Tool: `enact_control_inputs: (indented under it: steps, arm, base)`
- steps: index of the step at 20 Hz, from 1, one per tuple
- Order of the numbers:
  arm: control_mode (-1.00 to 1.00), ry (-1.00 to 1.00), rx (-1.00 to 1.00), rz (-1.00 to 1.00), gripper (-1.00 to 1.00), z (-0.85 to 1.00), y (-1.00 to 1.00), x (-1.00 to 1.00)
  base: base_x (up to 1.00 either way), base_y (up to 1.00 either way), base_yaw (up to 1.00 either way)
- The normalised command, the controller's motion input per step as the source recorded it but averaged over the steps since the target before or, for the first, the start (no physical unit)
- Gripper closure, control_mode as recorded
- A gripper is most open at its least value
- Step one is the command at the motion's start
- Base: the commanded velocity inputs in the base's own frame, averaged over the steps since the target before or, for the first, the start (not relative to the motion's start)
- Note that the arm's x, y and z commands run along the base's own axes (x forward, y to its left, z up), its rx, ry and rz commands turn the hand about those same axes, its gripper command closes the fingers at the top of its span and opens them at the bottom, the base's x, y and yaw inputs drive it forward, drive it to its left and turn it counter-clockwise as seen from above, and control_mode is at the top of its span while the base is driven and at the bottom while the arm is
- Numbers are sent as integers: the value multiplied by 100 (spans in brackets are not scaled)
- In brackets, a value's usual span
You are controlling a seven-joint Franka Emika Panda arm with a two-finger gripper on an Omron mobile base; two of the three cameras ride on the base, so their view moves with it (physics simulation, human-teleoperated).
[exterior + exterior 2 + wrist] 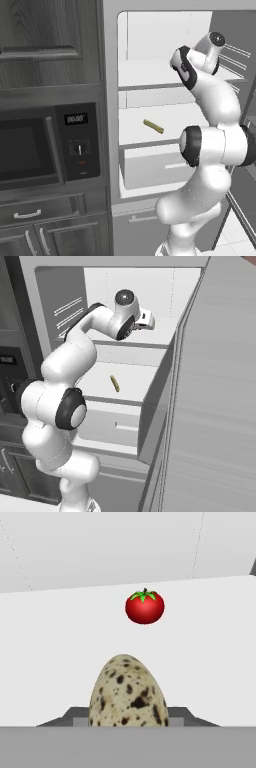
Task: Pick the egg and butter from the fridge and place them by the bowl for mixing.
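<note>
In the left base view you see the fridge [165, 100] standing open at 1 o'clock, with its white shelves and a white drawer [155, 167] below them. The butter [153, 126] lies alone on the middle shelf, a thin olive stick set slantwise near the centre of the picture. The arm rises from 5 o'clock and reaches toward the upper shelf at 1 o'clock. At 9 o'clock sits the black microwave [45, 145], set among dark cabinets.

In the right base view you see the arm climb from 7 o'clock and bend toward the upper shelf, its hand pointing in at 12 o'clock. The butter [115, 383] rests on the middle shelf just below the hand, well apart from it. The ribbed fridge door [215, 406] fills the side from 2 to 5 o'clock.

In the hand view you find the egg [128, 693], speckled cream and brown, at 6 o'clock, upright between the two fingertips [75, 718]. The tool [128, 719] is clenched on the egg, one tip on each flank. Beyond it, at 12 o'clock, a red tomato [144, 606] with a green top sits on the same white shelf, well apart from the egg.
</note>
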Motion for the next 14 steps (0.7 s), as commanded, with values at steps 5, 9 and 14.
enact_control_inputs:
  steps: [5,9,14]
  arm:
    - [-100,-7,0,-6,100,11,3,-97]
    - [-100,1,0,-6,100,19,20,-100]
    - [-100,3,0,-1,100,5,71,-94]
  base:
    - [0,0,0]
    - [0,0,0]
    - [0,0,0]
